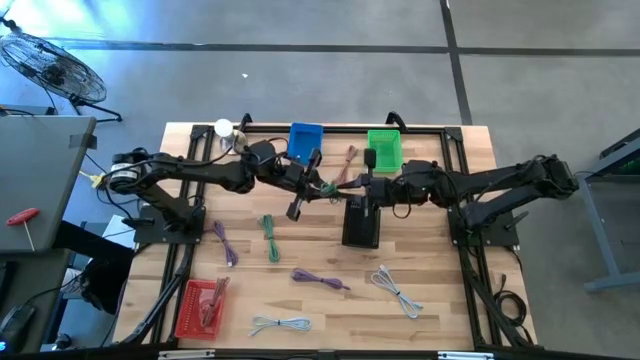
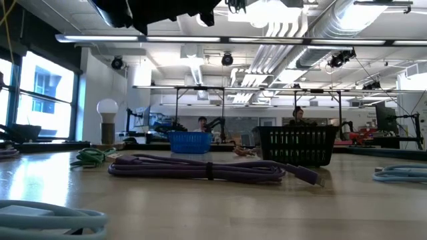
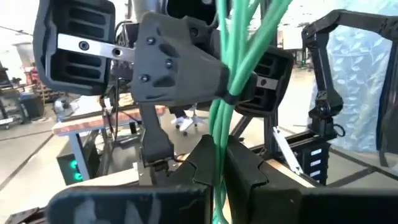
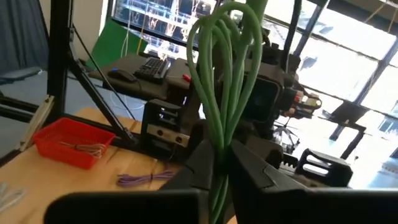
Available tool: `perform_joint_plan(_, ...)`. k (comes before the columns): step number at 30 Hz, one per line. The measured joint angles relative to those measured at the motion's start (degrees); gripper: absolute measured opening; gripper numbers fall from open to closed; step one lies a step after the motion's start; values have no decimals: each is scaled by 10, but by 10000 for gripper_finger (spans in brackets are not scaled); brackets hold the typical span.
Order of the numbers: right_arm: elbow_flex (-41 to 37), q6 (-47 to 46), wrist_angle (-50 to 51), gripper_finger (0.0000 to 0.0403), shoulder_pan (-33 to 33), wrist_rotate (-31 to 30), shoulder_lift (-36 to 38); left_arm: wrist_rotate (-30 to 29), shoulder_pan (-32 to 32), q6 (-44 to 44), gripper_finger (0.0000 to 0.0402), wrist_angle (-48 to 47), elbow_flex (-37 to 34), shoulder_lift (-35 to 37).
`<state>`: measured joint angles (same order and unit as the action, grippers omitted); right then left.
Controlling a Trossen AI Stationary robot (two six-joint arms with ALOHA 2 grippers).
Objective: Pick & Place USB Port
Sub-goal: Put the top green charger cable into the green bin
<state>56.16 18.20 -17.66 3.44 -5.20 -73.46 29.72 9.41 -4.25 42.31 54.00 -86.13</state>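
I had both arms meeting mid-table, well above it, the green cable (image 3: 231,81) strung between them. My left gripper (image 3: 214,177) was pinched on one end of it, my right gripper (image 4: 221,165) pressed shut on the bundle's other end. To finish the handover cleanly, I judged one side should let go only once the other grip felt firm, then carry toward the green bin (image 1: 384,149).

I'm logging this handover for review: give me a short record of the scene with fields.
held item: green cable, lifted between both arms above mid-table
left end effector: shut on the green cable
right end effector: shut on the green cable
bins: blue bin, green bin, red bin
loose on table: purple cable
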Motion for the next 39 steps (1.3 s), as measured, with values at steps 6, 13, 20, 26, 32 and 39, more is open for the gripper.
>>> perform_joint_plan(6, 0, 25, 2, 12, 3, -52, 0, -60, 0, 19, 68, -3, 0, 0)
perform_joint_plan(13, 0, 52, 30, 8, 30, -157, 0, -84, -1, 63, 122, -7, 0, 0)
perform_joint_plan(20, 0, 58, 95, 8, 82, -295, 0, -77, 0, 53, 150, -49, 0, 4)
perform_joint_plan(26, 22, 149, 125, 8, 154, -555, 25, -79, -1, 45, 151, -90, 0, 4)
perform_joint_plan(32, 116, 88, 292, 8, 165, -607, 57, -81, 0, 35, 149, -128, 0, 14)
perform_joint_plan(39, 268, -152, 595, 8, 44, -422, 57, -56, -1, 30, 149, -195, -1, 51)
